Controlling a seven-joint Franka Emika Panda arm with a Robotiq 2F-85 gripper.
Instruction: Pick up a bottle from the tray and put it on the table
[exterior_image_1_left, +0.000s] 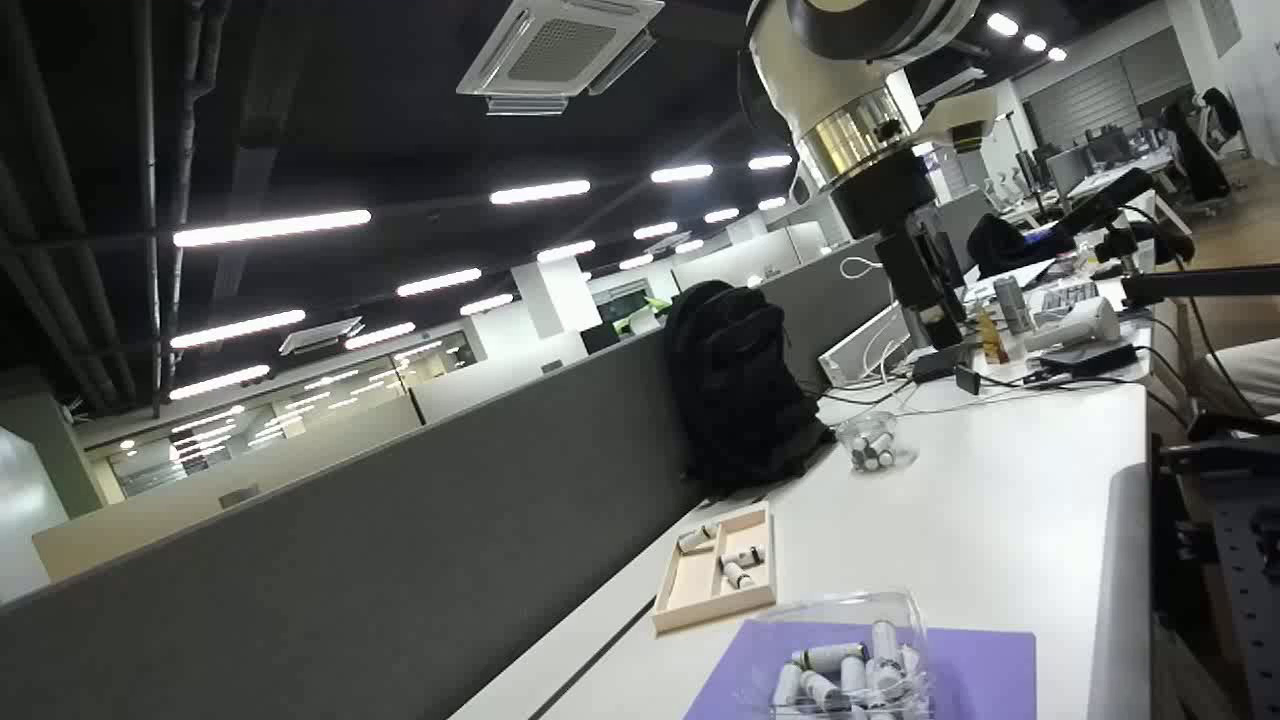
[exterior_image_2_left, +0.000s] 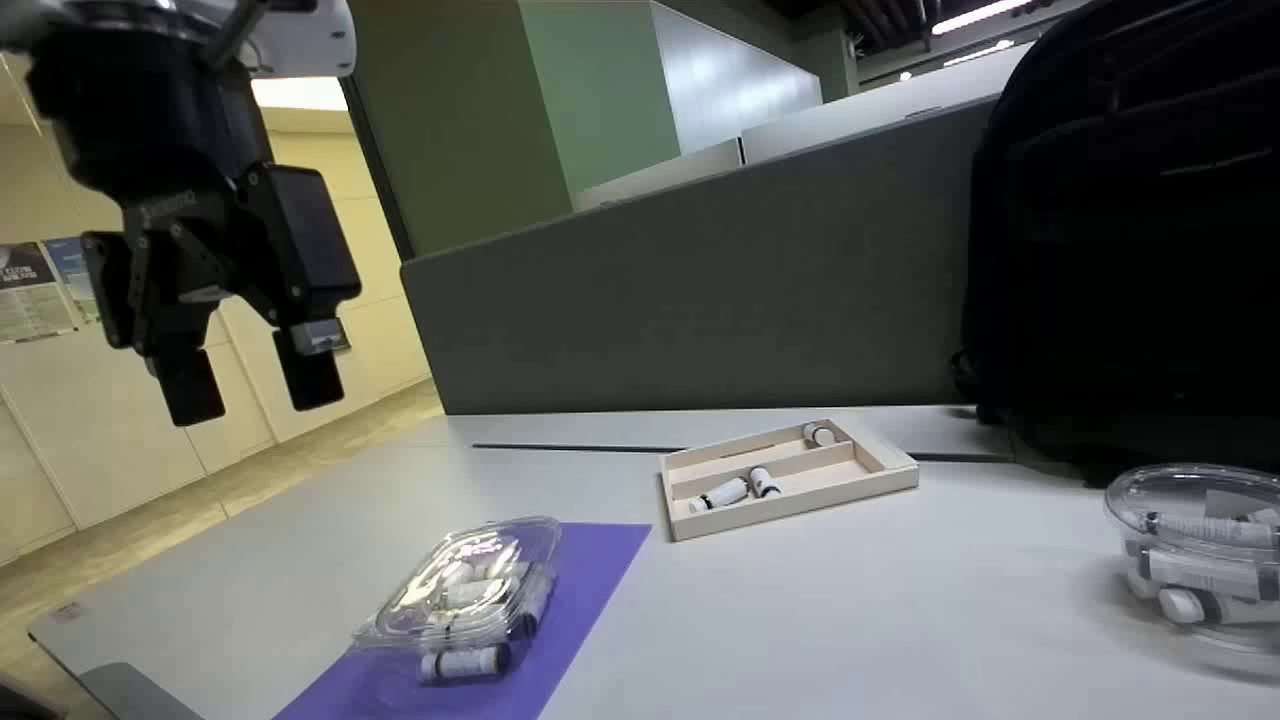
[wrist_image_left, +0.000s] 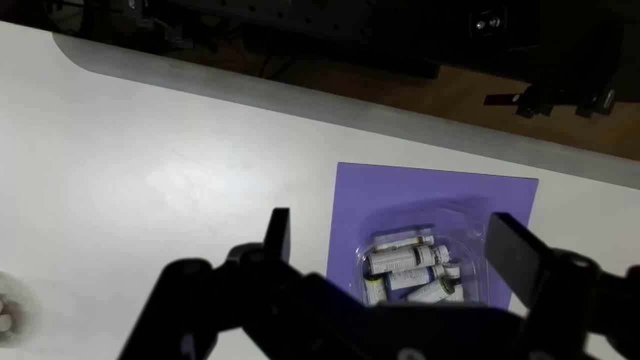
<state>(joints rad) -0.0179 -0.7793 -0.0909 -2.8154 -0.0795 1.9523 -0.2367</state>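
Note:
My gripper (exterior_image_2_left: 252, 385) is open and empty, high above the table (exterior_image_2_left: 850, 620). In the wrist view the open fingers (wrist_image_left: 389, 220) stand either side of a clear plastic container (wrist_image_left: 481, 267) below. Several white-labelled bottles (wrist_image_left: 395, 260) lie in it; my gripper body hides its near part. A shallow light wooden tray (exterior_image_2_left: 800, 508) with a divider lies on the table in both exterior views. It holds small white bottles: two (exterior_image_2_left: 722, 494) (exterior_image_2_left: 764, 481) in the front compartment, one (exterior_image_2_left: 819, 434) in the back. The wooden tray is out of the wrist view.
The clear container sits on a purple sheet (exterior_image_2_left: 600, 590). A round clear tub (exterior_image_2_left: 1200, 500) of bottles stands on the table near a black backpack (exterior_image_1_left: 735, 390). A dark grey partition (exterior_image_2_left: 700, 310) runs along the back. Cables and electronics (exterior_image_1_left: 1080, 340) lie at the far end.

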